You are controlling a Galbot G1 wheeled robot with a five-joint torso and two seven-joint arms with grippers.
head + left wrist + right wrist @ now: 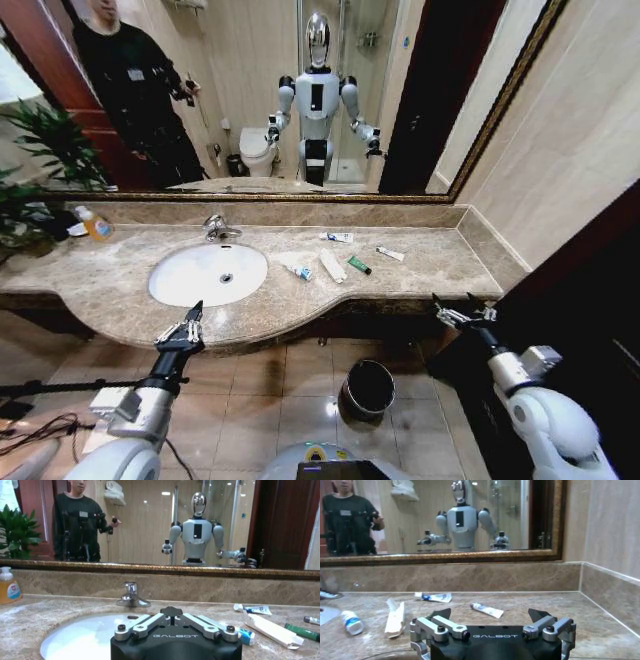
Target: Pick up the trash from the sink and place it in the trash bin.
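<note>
The trash lies on the brown marble countertop to the right of the sink (207, 273), not in the basin: a blue-and-white tube (338, 237), a white tube (390, 254), a green tube (359, 265), a long white wrapper (332, 266) and a small white tube (301, 271). The dark trash bin (369, 388) stands on the floor below the counter. My left gripper (185, 328) hovers shut at the counter's front edge before the basin (85, 637). My right gripper (462, 312) is open at the counter's right front corner, short of the white tube (487, 610) and wrapper (395, 618).
A chrome tap (220, 228) stands behind the basin. A clear bottle of orange liquid (95, 224) and a plant sit at the far left. A mirror runs along the back and a tiled wall closes the right end. Cables lie on the floor at lower left.
</note>
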